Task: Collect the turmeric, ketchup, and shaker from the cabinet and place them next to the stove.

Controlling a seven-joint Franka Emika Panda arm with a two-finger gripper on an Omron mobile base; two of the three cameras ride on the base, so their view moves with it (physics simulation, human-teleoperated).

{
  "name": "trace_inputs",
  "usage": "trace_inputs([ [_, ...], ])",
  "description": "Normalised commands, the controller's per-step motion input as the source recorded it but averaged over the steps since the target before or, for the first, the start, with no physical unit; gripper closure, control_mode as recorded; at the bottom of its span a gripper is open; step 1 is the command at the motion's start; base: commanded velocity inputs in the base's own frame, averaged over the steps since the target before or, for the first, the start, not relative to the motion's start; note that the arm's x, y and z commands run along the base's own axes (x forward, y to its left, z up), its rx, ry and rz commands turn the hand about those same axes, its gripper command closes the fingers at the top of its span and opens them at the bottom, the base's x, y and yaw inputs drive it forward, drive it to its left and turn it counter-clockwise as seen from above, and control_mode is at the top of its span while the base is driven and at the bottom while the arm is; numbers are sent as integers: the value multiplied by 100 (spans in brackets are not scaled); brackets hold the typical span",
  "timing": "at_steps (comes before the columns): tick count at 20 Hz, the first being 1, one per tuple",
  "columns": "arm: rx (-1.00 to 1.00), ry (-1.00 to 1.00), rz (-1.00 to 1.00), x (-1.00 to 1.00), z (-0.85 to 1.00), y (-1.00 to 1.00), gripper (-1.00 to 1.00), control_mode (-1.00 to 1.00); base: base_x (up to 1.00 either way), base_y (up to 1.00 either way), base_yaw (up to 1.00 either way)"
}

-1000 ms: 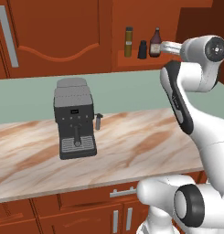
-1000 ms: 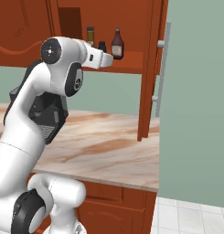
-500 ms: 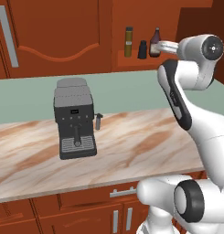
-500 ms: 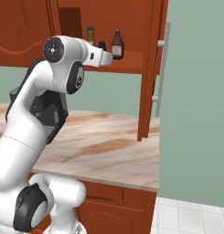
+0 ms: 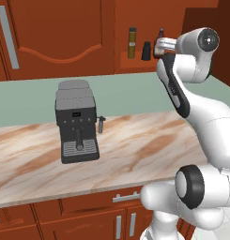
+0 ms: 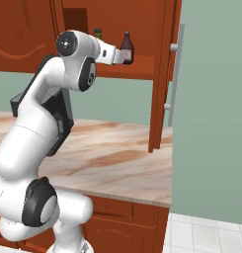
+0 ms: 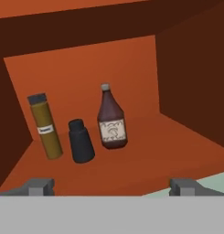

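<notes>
Since a sec ago the arm has swung its hand closer to the cabinet (image 5: 135, 14) niche, ending just in front of the ketchup (image 7: 112, 119); bottles haven't moved. Gripper (image 7: 112, 186) fingers stand wide apart, holding nothing, touching nothing; both tips (image 7: 38, 186) sit short of the shelf front edge. All 3 task items stand upright on the niche shelf: seen from the hand, turmeric (image 7: 45, 126) is left of the ketchup, shaker (image 7: 80, 141) between them and slightly nearer the edge, close to the turmeric, narrow gap to the ketchup. Hand view best gives the pale label and the niche walls: bare shelf right of the ketchup up to the side wall, some room in front too. L base view adds the espresso machine (image 5: 77, 122) on the marble counter (image 5: 135, 154), well below the ketchup. R base view shows the ketchup right at the hand's tip, w/ the cabinet's side panel (image 6: 159, 74) just beyond.
</notes>
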Motion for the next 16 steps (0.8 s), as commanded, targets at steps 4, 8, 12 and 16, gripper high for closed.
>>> trace_inputs([
  [4,-5,3,0,46,12,-3,-100,-100,0,0,0],
  [8,-8,2,0,54,15,-4,-100,-100,0,0,0],
  [12,-2,1,0,48,13,-13,-100,-100,0,0,0],
  [16,0,0,3,43,0,-31,-100,-100,0,0,0],
])
